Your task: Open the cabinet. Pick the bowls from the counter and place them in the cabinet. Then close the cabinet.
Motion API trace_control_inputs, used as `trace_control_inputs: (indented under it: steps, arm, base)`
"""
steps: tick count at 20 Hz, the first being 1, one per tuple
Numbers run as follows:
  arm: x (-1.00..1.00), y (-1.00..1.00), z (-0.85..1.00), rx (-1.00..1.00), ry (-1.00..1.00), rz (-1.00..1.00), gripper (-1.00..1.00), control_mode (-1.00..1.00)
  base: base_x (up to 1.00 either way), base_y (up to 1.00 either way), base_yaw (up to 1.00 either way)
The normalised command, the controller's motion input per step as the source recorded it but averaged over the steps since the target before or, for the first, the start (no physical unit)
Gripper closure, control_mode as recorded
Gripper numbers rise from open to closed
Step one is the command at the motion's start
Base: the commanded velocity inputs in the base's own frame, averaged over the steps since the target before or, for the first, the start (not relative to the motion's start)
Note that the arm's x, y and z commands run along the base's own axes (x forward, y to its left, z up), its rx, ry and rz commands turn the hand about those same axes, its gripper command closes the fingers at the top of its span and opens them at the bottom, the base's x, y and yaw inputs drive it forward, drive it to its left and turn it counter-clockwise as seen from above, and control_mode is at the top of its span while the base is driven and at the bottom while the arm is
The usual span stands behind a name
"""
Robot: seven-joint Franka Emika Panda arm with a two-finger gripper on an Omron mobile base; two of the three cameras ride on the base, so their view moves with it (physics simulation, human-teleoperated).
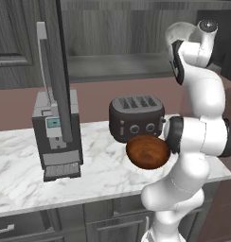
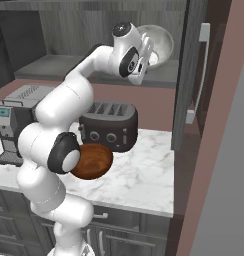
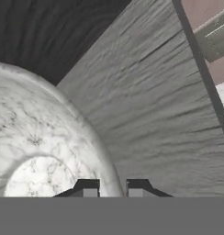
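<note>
gripping the rim of the pale bowl (image 3: 36,151), the gripper (image 3: 113,189) is clenched on its thin marbled wall, one fingertip inside and one outside. at the upper middle of the right base view the glossy rounded bowl sits in the open cabinet (image 2: 84,30), over its grey wood-grain shelf. the reddish-brown wooden bowl (image 1: 148,152) lies on the veined marble counter (image 1: 22,170), just before the black toaster (image 1: 136,116). a boxy grey coffee machine (image 1: 56,137) stands at left, behind the open door's edge.

cabinet (image 2: 89,30) open, toaster (image 2: 109,125) below
</note>
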Motion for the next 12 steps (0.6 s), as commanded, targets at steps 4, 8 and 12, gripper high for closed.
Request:
trace_control_inputs:
  steps: [4,8,12]
  arm:
    - [-0.24,-0.01,-0.30,0.00,0.00,0.00,-1.00,-1.00]
    - [-0.02,0.00,0.01,0.00,-0.11,0.00,-1.00,-1.00]
    - [0.00,0.00,0.29,0.00,-0.17,0.00,-1.00,-1.00]
  base:
    - [0.00,0.00,0.00]
    - [0.00,0.00,0.00]
    - [0.00,0.00,0.00]
